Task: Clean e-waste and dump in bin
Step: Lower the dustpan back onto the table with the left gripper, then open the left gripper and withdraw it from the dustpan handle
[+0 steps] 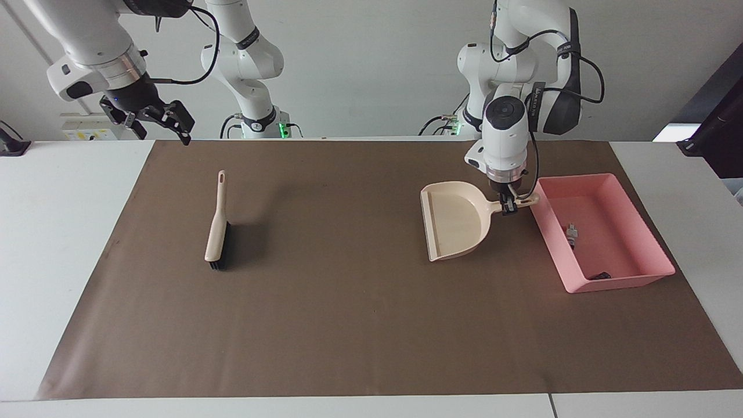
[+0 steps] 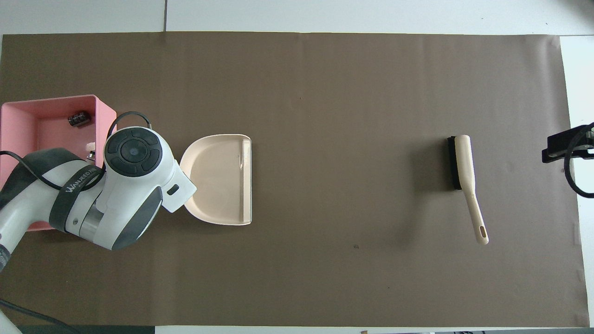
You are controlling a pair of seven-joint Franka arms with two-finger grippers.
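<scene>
Two robot arms work over a brown mat on a white table. At centre right of the facing view, the left gripper pinches the handle of a cream dustpan, fingers pressed together on it, just beside the pink bin at the right edge. Inside the bin lie the e-waste pieces: a white bit and a dark cylinder. At upper left, the right gripper waits in the air, fingers spread. A cream brush lies at centre left.
</scene>
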